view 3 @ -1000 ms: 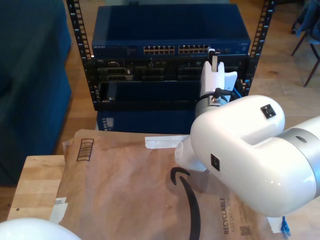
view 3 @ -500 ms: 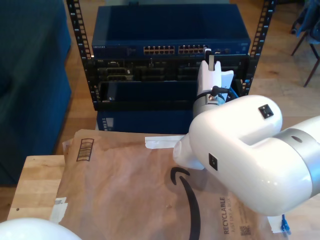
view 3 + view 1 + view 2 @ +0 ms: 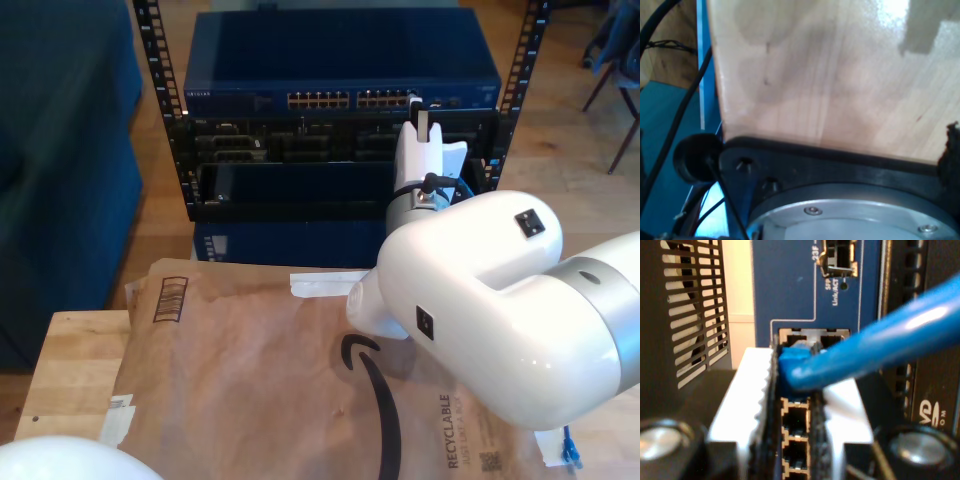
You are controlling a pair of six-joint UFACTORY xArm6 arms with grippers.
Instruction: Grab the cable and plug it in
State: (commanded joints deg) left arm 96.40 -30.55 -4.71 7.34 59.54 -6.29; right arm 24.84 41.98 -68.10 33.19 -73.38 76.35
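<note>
The bright blue cable [image 3: 880, 345] runs slantwise across the second wrist view, and its plug [image 3: 796, 361] sits pinched between white fingers [image 3: 747, 390]. My second gripper [image 3: 795, 390] is shut on that plug, right in front of a row of sockets [image 3: 795, 415] on the blue switch [image 3: 790, 285]. In the exterior view this gripper [image 3: 422, 112] stands upright against the switch's port row [image 3: 385, 99], toward the exterior view's right end. A loose blue cable end [image 3: 570, 450] lies at the exterior view's lower right.
The switch [image 3: 250, 100] is mounted in a black rack [image 3: 300, 165] behind the wooden table [image 3: 70, 360]. Brown packing paper [image 3: 250, 390] covers most of the table. A white arm part [image 3: 60, 462] shows at the exterior view's lower left.
The second arm has shifted slightly up and toward the switch's port row with the plug held. Over the last half second it has barely moved.
</note>
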